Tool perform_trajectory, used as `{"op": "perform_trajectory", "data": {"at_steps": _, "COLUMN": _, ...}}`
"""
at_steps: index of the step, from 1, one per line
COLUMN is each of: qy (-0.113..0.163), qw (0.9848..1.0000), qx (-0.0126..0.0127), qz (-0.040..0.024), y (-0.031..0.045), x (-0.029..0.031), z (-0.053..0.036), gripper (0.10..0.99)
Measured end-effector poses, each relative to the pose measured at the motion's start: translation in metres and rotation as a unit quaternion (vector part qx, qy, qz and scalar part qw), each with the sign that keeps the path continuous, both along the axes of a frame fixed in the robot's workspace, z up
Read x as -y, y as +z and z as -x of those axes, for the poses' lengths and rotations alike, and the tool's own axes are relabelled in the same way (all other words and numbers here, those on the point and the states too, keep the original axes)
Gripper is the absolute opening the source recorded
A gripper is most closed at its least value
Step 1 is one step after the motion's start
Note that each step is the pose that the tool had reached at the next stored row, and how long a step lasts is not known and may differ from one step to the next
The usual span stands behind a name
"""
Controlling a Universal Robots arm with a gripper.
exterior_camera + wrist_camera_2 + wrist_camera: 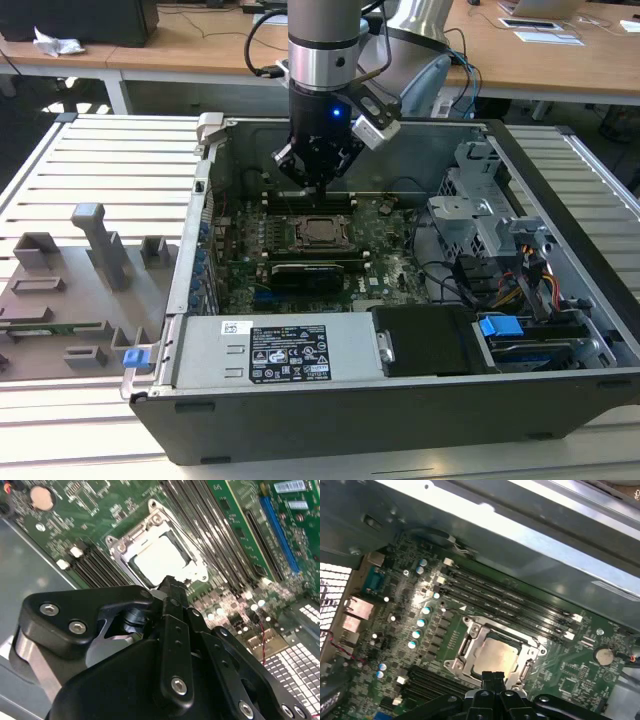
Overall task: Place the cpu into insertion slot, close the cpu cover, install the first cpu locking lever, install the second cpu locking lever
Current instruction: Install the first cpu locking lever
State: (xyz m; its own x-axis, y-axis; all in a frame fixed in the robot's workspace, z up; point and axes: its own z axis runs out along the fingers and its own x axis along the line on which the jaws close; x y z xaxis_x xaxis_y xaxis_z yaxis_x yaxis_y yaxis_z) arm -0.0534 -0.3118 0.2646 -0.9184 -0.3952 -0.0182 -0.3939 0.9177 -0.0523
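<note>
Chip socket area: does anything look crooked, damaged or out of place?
Nothing stands out. In the first wrist view the chip lies flat and square inside the cover frame, which sits level on the board. The pincer hangs by the frame's edge, shut and empty.

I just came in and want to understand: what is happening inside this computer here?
A robot arm reaches into an open computer case. Its gripper, jaws shut and empty, is poised at the edge of the cpu cover, which lies flat around the cpu seated on the motherboard.
</note>
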Motion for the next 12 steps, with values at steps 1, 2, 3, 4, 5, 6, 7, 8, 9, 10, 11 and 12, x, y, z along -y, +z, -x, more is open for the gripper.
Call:
{"op": "perform_trajectory", "data": {"at_steps": 1, "qy": 0.0, "qw": 1.0, "qx": 0.0, "qz": 0.0, "y": 0.0, "x": 0.0, "z": 0.0023, "gripper": 0.11}}
{"op": "perform_trajectory", "data": {"at_steps": 2, "qy": 0.0, "qw": 1.0, "qx": 0.0, "qz": 0.0, "y": -0.0001, "x": 0.0, "z": 0.0041, "gripper": 0.11}}
{"op": "perform_trajectory", "data": {"at_steps": 3, "qy": 0.0, "qw": 1.0, "qx": 0.0, "qz": 0.0, "y": -0.0001, "x": 0.0, "z": 0.0077, "gripper": 0.11}}
{"op": "perform_trajectory", "data": {"at_steps": 4, "qy": 0.0, "qw": 1.0, "qx": 0.0, "qz": 0.0, "y": -0.0002, "x": 0.0, "z": 0.0098, "gripper": 0.11}}
{"op": "perform_trajectory", "data": {"at_steps": 5, "qy": 0.0, "qw": 1.0, "qx": 0.0, "qz": 0.0, "y": -0.0003, "x": 0.0, "z": 0.0116, "gripper": 0.11}}
{"op": "perform_trajectory", "data": {"at_steps": 6, "qy": 0.0, "qw": 1.0, "qx": 0.0, "qz": 0.0, "y": -0.0006, "x": 0.0, "z": 0.0158, "gripper": 0.11}}
{"op": "perform_trajectory", "data": {"at_steps": 7, "qy": 0.0, "qw": 1.0, "qx": 0.0, "qz": -0.0001, "y": -0.0008, "x": 0.0, "z": 0.0188, "gripper": 0.11}}
{"op": "perform_trajectory", "data": {"at_steps": 8, "qy": 0.0, "qw": 1.0, "qx": 0.0, "qz": -0.0001, "y": -0.0009, "x": -0.0002, "z": 0.0207, "gripper": 0.11}}
{"op": "perform_trajectory", "data": {"at_steps": 9, "qy": 0.0, "qw": 1.0, "qx": -0.0001, "qz": 0.0001, "y": -0.0008, "x": -0.0006, "z": 0.0229, "gripper": 0.11}}
{"op": "perform_trajectory", "data": {"at_steps": 10, "qy": 0.0, "qw": 1.0, "qx": 0.0, "qz": 0.0, "y": -0.001, "x": -0.001, "z": 0.0249, "gripper": 0.11}}
{"op": "perform_trajectory", "data": {"at_steps": 11, "qy": 0.0, "qw": 1.0, "qx": -0.0001, "qz": 0.0001, "y": -0.001, "x": -0.0014, "z": 0.0259, "gripper": 0.11}}
{"op": "perform_trajectory", "data": {"at_steps": 12, "qy": 0.0, "qw": 1.0, "qx": -0.0001, "qz": 0.0001, "y": -0.0009, "x": -0.0017, "z": 0.0261, "gripper": 0.11}}
